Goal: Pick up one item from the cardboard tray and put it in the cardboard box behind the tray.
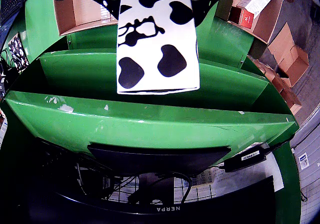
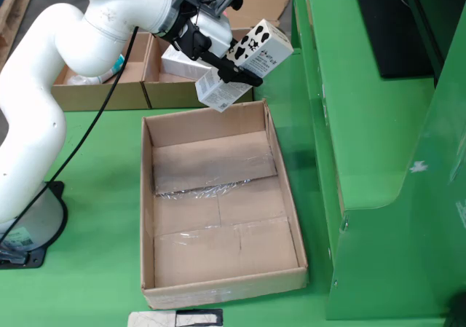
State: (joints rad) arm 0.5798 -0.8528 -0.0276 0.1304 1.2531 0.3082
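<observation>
The arm (image 2: 51, 72) is in the carrying step. Its hand (image 2: 222, 61) is clamped on the cow-patterned carton (image 2: 255, 50), held in the air just over the far rim of the empty tray (image 2: 218, 203). Next it must carry the carton to the box (image 2: 109, 87) beyond the tray and release it.

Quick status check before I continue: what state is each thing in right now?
Gripper: shut on the carton, raised.
Carton: cow-patterned, held tilted in the air over the tray's far edge.
Cardboard tray: open, nothing in it but a plastic scrap.
Boxes behind the tray: open; contents mostly hidden by the arm.
</observation>
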